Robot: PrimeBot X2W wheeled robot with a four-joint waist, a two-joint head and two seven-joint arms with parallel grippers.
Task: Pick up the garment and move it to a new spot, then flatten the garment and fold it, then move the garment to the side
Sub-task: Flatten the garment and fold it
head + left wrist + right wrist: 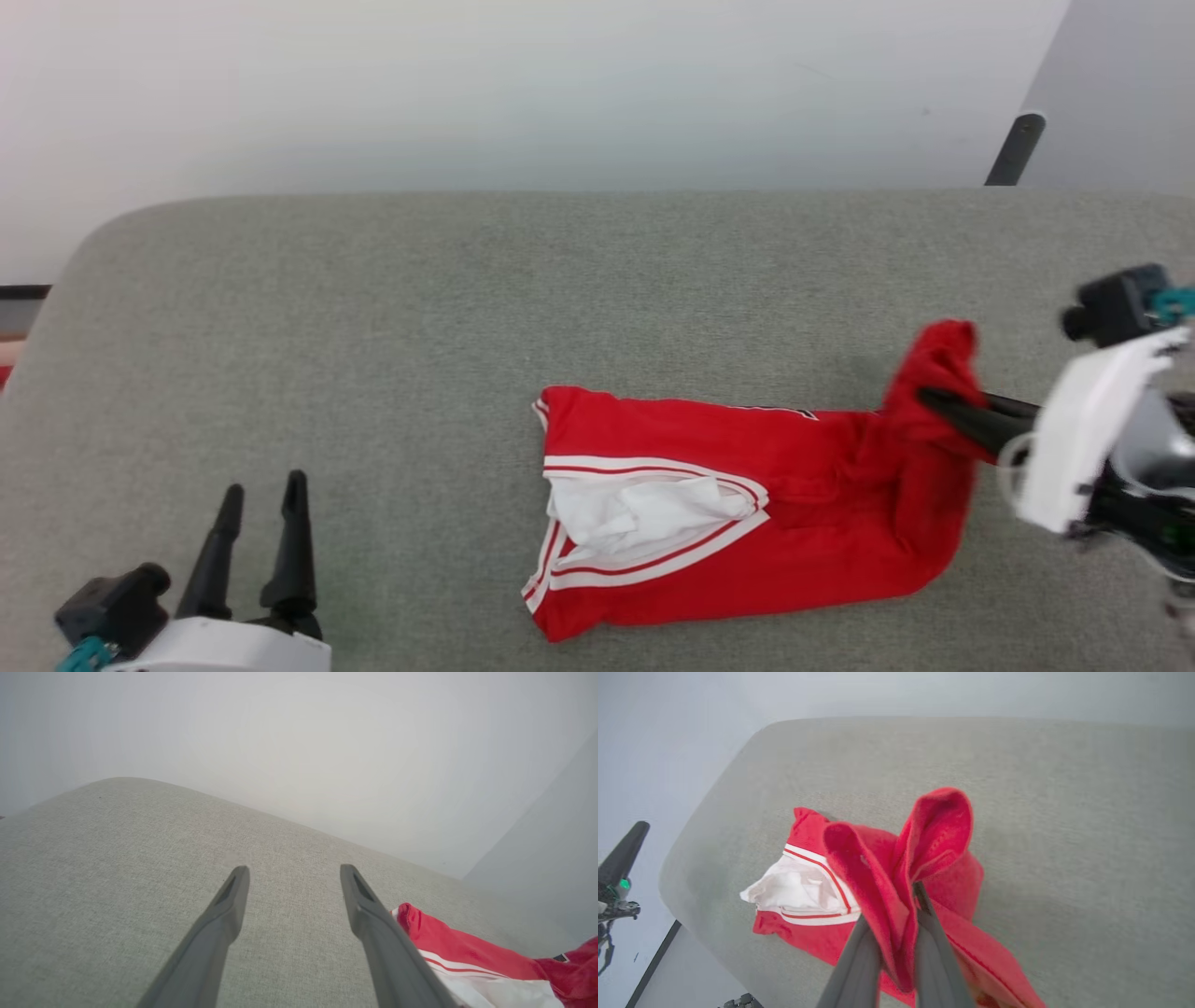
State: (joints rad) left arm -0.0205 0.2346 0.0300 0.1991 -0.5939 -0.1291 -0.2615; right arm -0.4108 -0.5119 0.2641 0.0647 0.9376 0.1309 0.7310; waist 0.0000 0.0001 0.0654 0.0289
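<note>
Progress is judged to be early. On the broad upholstered cushion (373, 308) the garment (747, 551) is laid across the near right part, bunched into a long band rather than spread flat, and no tidy fold is seen. Its right end is raised off the cushion and pinched between the closed-in fingers of the right gripper (934, 401), so the pick-up-and-move step is taken to be in hand. Flattening, folding and setting aside are judged to be left undone. The left gripper (265, 483) is seen at the near left, well apart from the garment, with its fingers spread and nothing held.

The cushion is covered in a coarse, matt, pale grey-green weave, and its flat top is rounded off at the far left corner. The garment is made of a soft, limp red knit, and a slightly fleecy face is shown where the lifted end is curled over. A thinner white sleeve (644, 513) is crumpled at the left end and framed by curved white-and-red striped trim (653, 464). The gripper fingers are formed as long, dark, smooth, hard blades tapered to narrow tips. A small dark label (794, 412) is glimpsed at the far edge.
</note>
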